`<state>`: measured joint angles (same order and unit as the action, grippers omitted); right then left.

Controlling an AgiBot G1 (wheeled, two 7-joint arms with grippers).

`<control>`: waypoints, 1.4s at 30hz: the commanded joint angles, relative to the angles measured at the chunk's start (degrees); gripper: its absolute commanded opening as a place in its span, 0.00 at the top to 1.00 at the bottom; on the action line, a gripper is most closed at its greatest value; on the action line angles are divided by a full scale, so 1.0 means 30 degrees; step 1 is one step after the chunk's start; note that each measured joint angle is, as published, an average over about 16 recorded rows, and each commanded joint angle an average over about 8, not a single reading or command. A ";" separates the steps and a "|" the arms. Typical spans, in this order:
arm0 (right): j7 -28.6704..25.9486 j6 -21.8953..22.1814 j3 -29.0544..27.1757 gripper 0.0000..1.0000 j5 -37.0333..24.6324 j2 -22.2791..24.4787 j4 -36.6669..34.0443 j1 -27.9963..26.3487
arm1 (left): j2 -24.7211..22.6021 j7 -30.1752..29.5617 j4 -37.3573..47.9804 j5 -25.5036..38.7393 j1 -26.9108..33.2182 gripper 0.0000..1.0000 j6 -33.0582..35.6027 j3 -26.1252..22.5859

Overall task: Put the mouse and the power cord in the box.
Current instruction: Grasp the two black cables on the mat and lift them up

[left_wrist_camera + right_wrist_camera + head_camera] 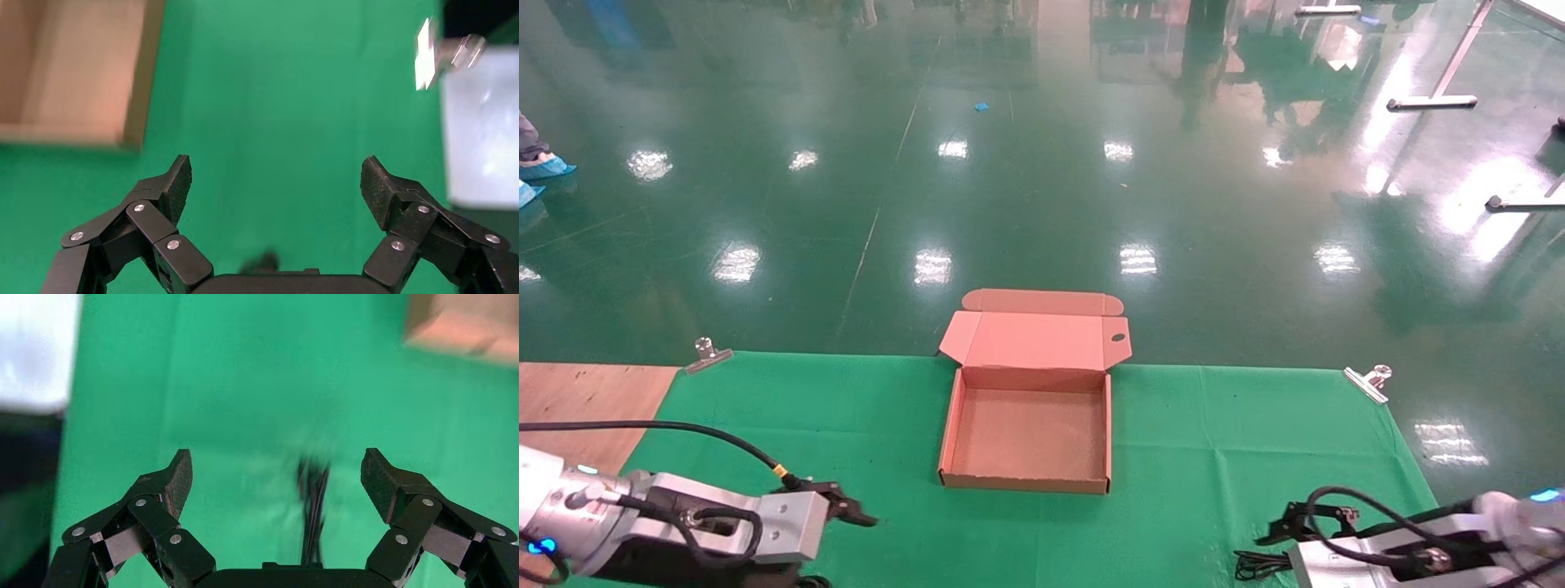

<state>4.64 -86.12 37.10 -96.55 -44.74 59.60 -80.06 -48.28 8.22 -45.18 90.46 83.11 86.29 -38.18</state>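
Box (pixel 1027 441) lies open and empty. Left gripper (pixel 275 184) and right gripper (pixel 275 478), fingers spread, flank it. Next, you locate mouse; none visible.

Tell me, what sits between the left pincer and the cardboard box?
Nothing: in the head view, only bare green cloth lies between the open left pincer and the box.

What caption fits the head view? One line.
Open, empty box on green cloth, left hand and right hand low beside it.
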 commanded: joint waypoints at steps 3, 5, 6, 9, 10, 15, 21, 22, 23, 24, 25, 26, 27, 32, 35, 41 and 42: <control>0.1474 0.0546 0.1182 0.00 -0.2558 -0.1328 -0.2622 -0.0949 | -0.0956 0.1741 0.2976 0.2380 0.1166 0.00 -0.0780 -0.1089; 0.2429 0.1125 0.1578 0.00 -0.3394 -0.1977 -0.4129 -0.1302 | -0.1441 0.2566 0.4312 0.3395 0.1668 0.00 -0.1358 -0.1564; 0.2912 0.1451 0.1760 0.00 -0.3774 -0.2302 -0.4872 -0.1457 | -0.1677 0.2943 0.4959 0.3855 0.1906 0.00 -0.1634 -0.1786; 0.4266 0.2516 0.2228 0.00 -0.4756 -0.3216 -0.6951 -0.1854 | -0.2328 0.3893 0.6760 0.4784 0.2482 0.00 -0.2309 -0.2249; 0.4648 0.2871 0.2348 0.00 -0.5008 -0.3499 -0.7602 -0.1968 | -0.2506 0.4160 0.7309 0.4956 0.2620 0.00 -0.2490 -0.2337; 0.6320 0.4549 0.2738 0.00 -0.5847 -0.4790 -1.0737 -0.2467 | -0.3265 0.5312 0.9772 0.5360 0.3023 0.00 -0.3365 -0.2543; 0.7802 0.6098 0.2631 0.00 -0.5784 -0.5891 -1.3849 -0.2940 | -0.3927 0.6425 1.1697 0.5740 0.3268 0.00 -0.4302 -0.2761; 0.8003 0.6313 0.2589 0.00 -0.5734 -0.6037 -1.4261 -0.3031 | -0.3993 0.6588 1.1932 0.5779 0.3287 0.00 -0.4414 -0.2785; 0.8200 0.6522 0.2543 0.00 -0.5677 -0.6183 -1.4660 -0.3128 | -0.4050 0.6751 1.2157 0.5810 0.3305 0.00 -0.4516 -0.2804; 0.8392 0.6722 0.2501 0.00 -0.5625 -0.6326 -1.5032 -0.3224 | -0.4095 0.6903 1.2371 0.5829 0.3321 0.00 -0.4606 -0.2815; 0.8573 0.6901 0.2468 0.00 -0.5585 -0.6462 -1.5360 -0.3315 | -0.4126 0.7036 1.2567 0.5828 0.3331 0.00 -0.4679 -0.2813; 0.8740 0.7065 0.2435 0.00 -0.5542 -0.6594 -1.5672 -0.3403 | -0.4149 0.7160 1.2751 0.5826 0.3343 0.00 -0.4748 -0.2811; 0.8902 0.7223 0.2408 0.00 -0.5508 -0.6729 -1.5975 -0.3487 | -0.4167 0.7275 1.2928 0.5823 0.3357 0.00 -0.4820 -0.2807; 0.9452 0.7911 0.2344 0.00 -0.5436 -0.7290 -1.7253 -0.3786 | -0.4206 0.7666 1.3623 0.5647 0.3473 0.00 -0.5172 -0.2677; 0.9648 0.8238 0.2337 0.00 -0.5437 -0.7535 -1.7842 -0.3910 | -0.4230 0.7821 1.3930 0.5483 0.3503 0.04 -0.5387 -0.2559; 0.9911 0.8712 0.2321 0.68 -0.5430 -0.7771 -1.8592 -0.4112 | -0.4276 0.8168 1.4300 0.5182 0.3376 0.79 -0.5844 -0.2347; 0.9950 0.8797 0.2311 0.81 -0.5418 -0.7788 -1.8678 -0.4134 | -0.4293 0.8235 1.4337 0.5168 0.3346 0.91 -0.5911 -0.2338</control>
<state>34.50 -59.54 44.01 -112.78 -68.02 3.75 -92.34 -61.25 32.82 -2.20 106.25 93.19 68.82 -45.39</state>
